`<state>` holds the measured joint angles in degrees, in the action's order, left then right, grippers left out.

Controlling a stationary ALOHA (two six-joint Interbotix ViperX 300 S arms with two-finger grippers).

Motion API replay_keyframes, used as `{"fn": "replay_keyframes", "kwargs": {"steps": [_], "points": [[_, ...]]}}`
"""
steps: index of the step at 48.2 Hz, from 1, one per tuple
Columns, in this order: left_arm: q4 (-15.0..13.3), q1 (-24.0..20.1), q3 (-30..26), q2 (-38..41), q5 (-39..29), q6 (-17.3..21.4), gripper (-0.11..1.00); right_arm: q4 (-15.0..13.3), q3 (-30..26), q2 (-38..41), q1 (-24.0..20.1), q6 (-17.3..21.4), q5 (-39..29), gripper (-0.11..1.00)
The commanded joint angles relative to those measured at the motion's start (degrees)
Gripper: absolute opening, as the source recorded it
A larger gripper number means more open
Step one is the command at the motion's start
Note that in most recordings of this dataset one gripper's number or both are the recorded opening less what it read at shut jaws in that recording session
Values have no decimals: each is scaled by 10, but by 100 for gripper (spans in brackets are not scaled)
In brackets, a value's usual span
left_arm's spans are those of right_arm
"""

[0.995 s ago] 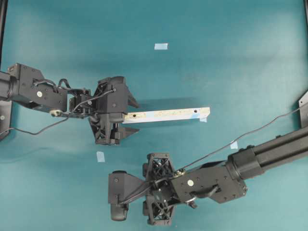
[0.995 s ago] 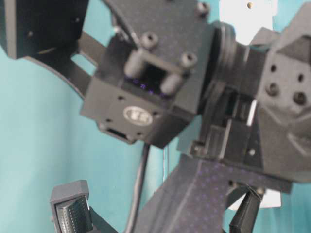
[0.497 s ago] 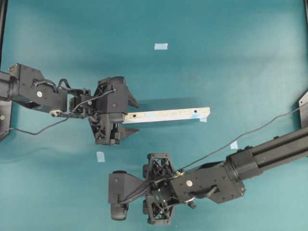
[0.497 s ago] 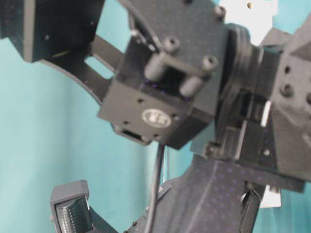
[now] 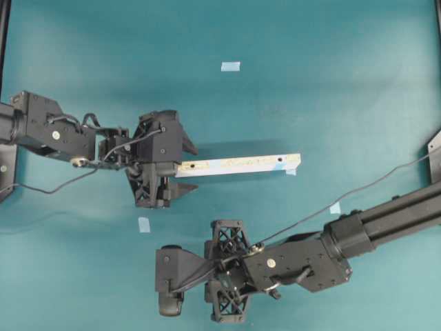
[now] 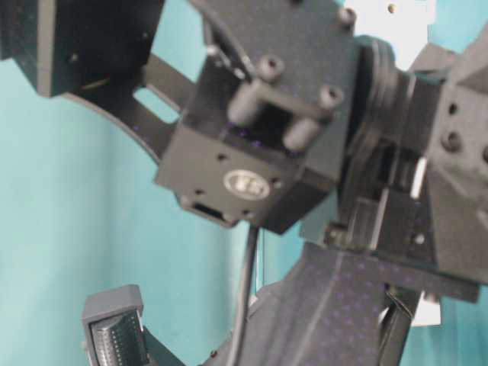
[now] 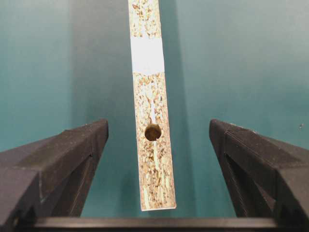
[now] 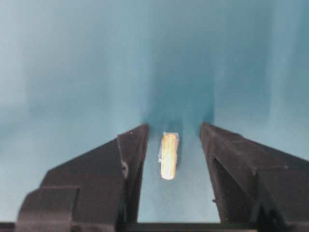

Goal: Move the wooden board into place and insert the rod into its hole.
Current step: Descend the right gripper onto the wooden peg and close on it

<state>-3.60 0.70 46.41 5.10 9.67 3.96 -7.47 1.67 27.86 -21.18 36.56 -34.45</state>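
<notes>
We log a blurred black robot arm housing (image 6: 259,164) filling most of the frame, a black cable (image 6: 242,297) hanging below, teal backdrop (image 6: 69,229) behind.

wooden board (image 7: 153,145): rough speckled chipboard | rod (image 8: 169,155): pale wood, blurred | fingers (image 7: 67,159): matt black plastic

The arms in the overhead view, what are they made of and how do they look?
Both are matte black. The left arm and right arm are boxy segments with small round silver studs and thin black cables looping alongside. Each ends in a gripper with lattice-like framing, left and right. The fingers are thick black wedges.
</notes>
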Motion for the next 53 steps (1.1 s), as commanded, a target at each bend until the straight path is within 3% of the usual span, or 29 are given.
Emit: {"fn": "replay_keyframes", "kwargs": {"steps": [1, 53], "points": [[-2, 3, -4, -15, 3, -1, 91, -1, -11, -11, -6, 1, -2, 47], [-2, 3, -6, -16, 3, -8, 91, -18, -16, -11, -14, -1, -5, 46]]}}
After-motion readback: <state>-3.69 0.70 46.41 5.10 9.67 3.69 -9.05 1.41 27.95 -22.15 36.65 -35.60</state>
